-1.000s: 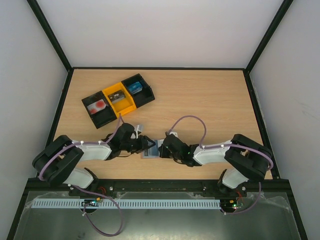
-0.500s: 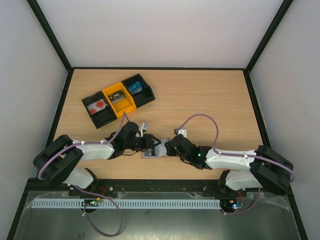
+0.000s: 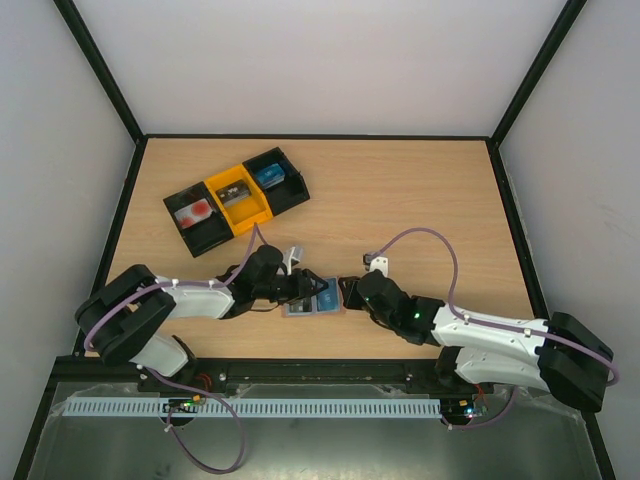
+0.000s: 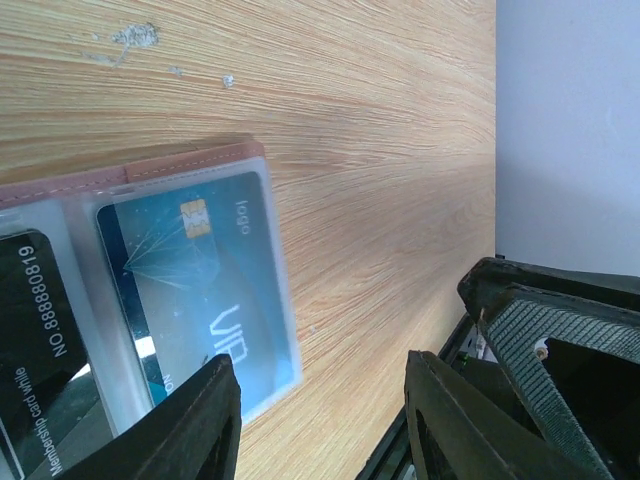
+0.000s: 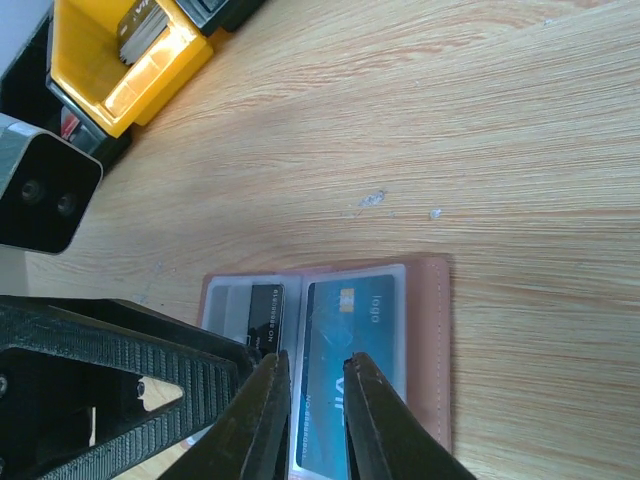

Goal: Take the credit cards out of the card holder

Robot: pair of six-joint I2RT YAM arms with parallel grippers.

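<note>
Since a second ago my right arm has swung up and out to the side, and my right gripper (image 5: 313,358) has cracked its jaws a sliver apart, tips over the blue card (image 5: 370,320). The card holder (image 3: 312,298) lies open flat near the table's (image 3: 420,200) front edge. Loads of bare wood to the right and beyond, and the tray (image 3: 237,199) is well off back-left. My left gripper (image 4: 320,365) has its jaws apart, one finger across the holder by the black card (image 4: 40,330), the other over bare wood.
</note>
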